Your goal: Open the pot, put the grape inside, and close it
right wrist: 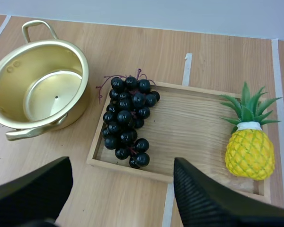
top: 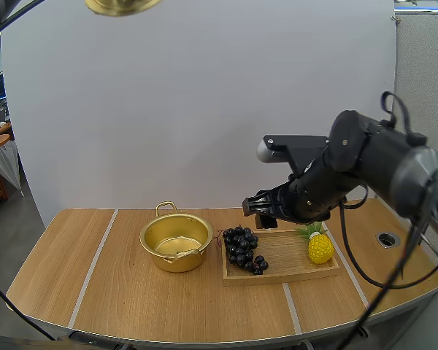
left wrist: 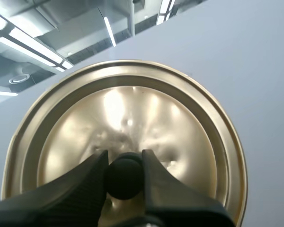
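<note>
The gold pot stands open and empty on the table, left of the wooden tray. A bunch of dark grapes lies at the tray's left end. The gold lid hangs high above the table. My left gripper is shut on the lid's black knob, with the lid behind it. My right gripper hovers above the tray, open and holding nothing; its fingers stand wide apart.
A yellow toy pineapple stands at the tray's right end, also seen as the pineapple beside the grapes. A round grommet hole sits in the table at the right. Bare wood lies left of the pot.
</note>
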{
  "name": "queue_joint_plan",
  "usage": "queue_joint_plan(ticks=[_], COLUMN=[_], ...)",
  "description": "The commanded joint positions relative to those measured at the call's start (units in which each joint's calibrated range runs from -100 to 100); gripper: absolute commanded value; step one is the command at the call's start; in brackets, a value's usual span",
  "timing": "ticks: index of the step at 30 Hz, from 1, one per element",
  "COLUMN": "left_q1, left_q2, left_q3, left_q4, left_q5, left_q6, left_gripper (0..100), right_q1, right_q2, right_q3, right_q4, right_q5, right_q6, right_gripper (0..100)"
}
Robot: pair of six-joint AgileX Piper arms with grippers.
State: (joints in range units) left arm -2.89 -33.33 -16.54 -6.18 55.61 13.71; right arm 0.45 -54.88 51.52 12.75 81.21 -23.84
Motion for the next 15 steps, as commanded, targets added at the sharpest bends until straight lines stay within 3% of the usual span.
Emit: queue_joint_plan(ticks=[1, 7, 15], left_q1=[-0.13, -0.13, -0.13], left_q2=[-1.0, -1.0, -1.0], left_q3=[-0.7, -0.7, -0.7], left_q4=[0.7, 0.7, 0.7], left_q5=[-13.7, -13.7, -13.7], left_q6=[-0.6, -0.6, -0.6], left_gripper=[0, 0, 0], right_q1=[-0.2, -0.2, 2.1], right_q2=[10.1, 15.8, 21.6], right_q3=[-0.5, -0.7, -4.8], right_q4=[5.5, 8.3, 8.5], right_q5=[-9.3, -14.7, -14.0], right_q6=[-5.8, -9.0, -8.6], right_gripper=[100, 100, 100])
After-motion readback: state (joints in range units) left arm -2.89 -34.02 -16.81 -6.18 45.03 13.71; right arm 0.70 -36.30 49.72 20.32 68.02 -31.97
